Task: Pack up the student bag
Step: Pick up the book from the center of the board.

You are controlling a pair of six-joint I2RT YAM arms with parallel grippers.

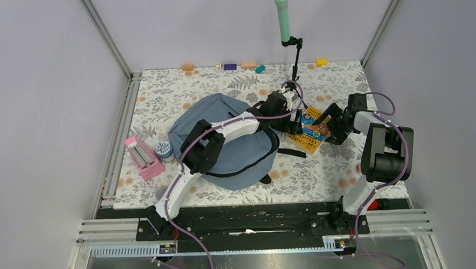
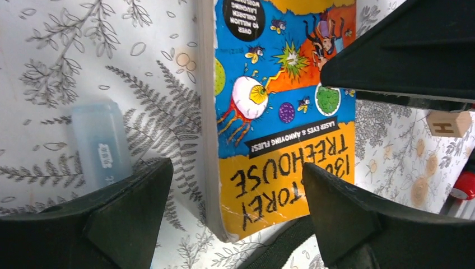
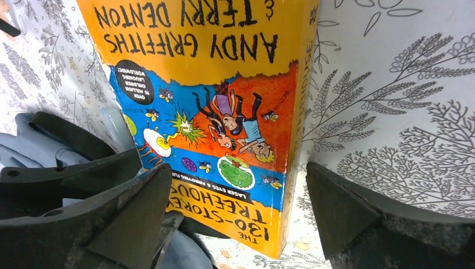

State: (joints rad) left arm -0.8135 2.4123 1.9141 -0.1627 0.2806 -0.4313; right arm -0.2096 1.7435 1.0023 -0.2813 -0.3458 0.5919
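Fern-print table [image 1: 174, 95], book [image 3: 224, 112], "130-Storey Treehouse", Andy Griffiths

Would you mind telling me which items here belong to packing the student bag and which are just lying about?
For the job: student bag; book; probably also the pink box and round tin beside the bag.
Lying about: coloured blocks along the far edge; green cylinder on its stand.

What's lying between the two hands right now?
A colourful paperback book lies between the left hand and the right hand; the top view shows it.
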